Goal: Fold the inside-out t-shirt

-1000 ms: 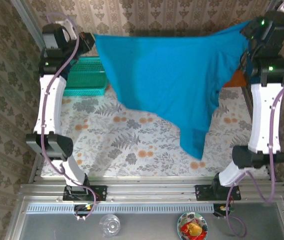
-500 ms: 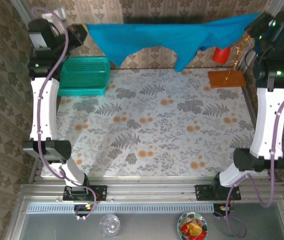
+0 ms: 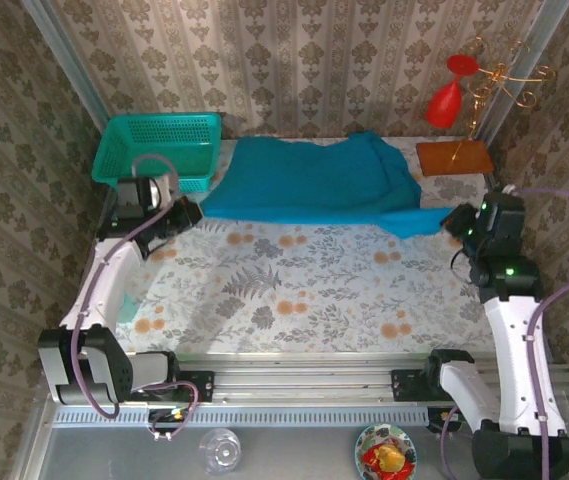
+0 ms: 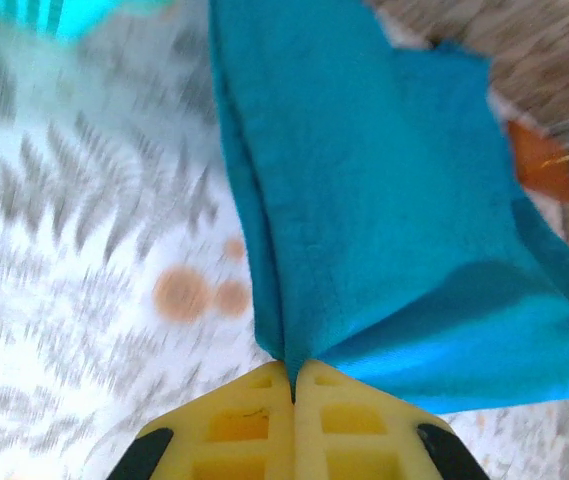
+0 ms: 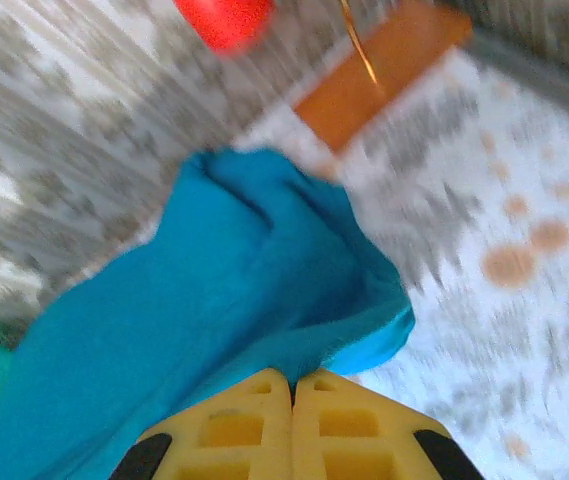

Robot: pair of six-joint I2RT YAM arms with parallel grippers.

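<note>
The teal-blue t-shirt (image 3: 314, 180) lies spread across the far half of the table, bunched toward its right side. My left gripper (image 3: 192, 210) is well above the table at the shirt's near left corner, shut on a pinch of cloth (image 4: 294, 330) between its yellow fingers (image 4: 239, 425). My right gripper (image 3: 454, 220) is well above the table at the shirt's near right corner, shut on a fold of the shirt (image 5: 314, 345). The shirt's near edge runs stretched between the two grippers. Both wrist views are blurred by motion.
A teal mesh basket (image 3: 159, 145) stands at the far left, near the shirt's edge. An orange wooden base (image 3: 454, 158) with a gold wire stand and red glass (image 3: 446, 100) sits at the far right. The flowered tablecloth (image 3: 304, 285) is bare in front.
Both arms have swung down from high at the back, laying the shirt, which hung stretched in the air, onto the far part of the table. Both grippers kept their hold.
</note>
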